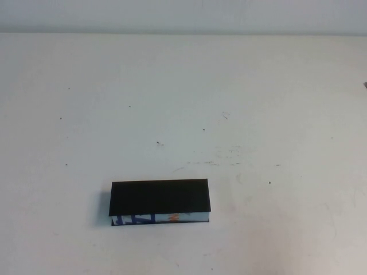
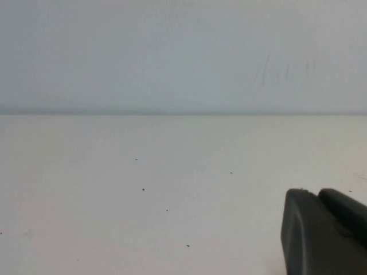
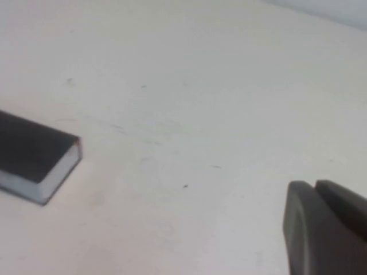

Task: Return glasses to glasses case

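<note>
The glasses case point(image 1: 160, 202) lies on the white table near the front, a black rectangular box with its lid down and a blue, white and orange patterned front edge. One corner of the glasses case point(image 3: 35, 158) shows in the right wrist view. The glasses are out of view. My left gripper point(image 2: 317, 195) is shut, its two dark fingers pressed together over bare table, holding nothing. My right gripper point(image 3: 314, 186) is shut too, empty, hovering well away from the case. Neither arm shows in the high view.
The white table point(image 1: 241, 114) carries only small dark specks and faint scuff marks. A pale wall runs along its far edge point(image 1: 183, 32). A small dark object point(image 1: 364, 85) peeks in at the right border.
</note>
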You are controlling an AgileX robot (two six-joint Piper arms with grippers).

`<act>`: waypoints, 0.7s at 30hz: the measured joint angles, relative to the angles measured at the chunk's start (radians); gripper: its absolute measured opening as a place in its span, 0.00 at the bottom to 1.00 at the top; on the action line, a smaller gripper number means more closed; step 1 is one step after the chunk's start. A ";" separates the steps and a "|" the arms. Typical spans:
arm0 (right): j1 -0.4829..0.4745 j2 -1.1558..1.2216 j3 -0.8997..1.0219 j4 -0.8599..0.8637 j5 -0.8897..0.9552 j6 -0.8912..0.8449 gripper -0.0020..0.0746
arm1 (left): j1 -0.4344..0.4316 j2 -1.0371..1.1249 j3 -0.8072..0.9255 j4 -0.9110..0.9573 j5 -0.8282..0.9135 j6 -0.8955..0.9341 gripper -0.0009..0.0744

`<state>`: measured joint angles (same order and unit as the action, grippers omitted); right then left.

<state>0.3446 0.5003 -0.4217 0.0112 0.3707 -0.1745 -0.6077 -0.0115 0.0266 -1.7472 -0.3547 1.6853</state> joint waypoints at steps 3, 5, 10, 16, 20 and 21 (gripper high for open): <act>-0.093 -0.125 0.168 0.012 -0.142 0.015 0.01 | 0.000 0.000 0.000 0.000 0.000 0.000 0.01; -0.156 -0.203 0.254 0.027 -0.228 0.035 0.01 | 0.000 0.000 0.000 0.000 0.000 0.000 0.01; -0.268 -0.367 0.399 0.118 -0.381 0.047 0.01 | 0.000 0.000 0.000 0.000 -0.002 0.000 0.01; -0.292 -0.487 0.448 0.157 -0.392 0.047 0.01 | 0.000 0.000 0.000 0.000 -0.002 0.000 0.01; -0.294 -0.508 0.448 0.169 -0.345 0.047 0.01 | 0.000 0.000 0.000 0.000 -0.002 0.000 0.01; -0.294 -0.508 0.448 0.168 -0.327 0.047 0.01 | 0.000 0.000 0.000 0.000 -0.002 0.000 0.01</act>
<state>0.0506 -0.0080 0.0262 0.1796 0.0439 -0.1273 -0.6077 -0.0115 0.0266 -1.7472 -0.3563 1.6853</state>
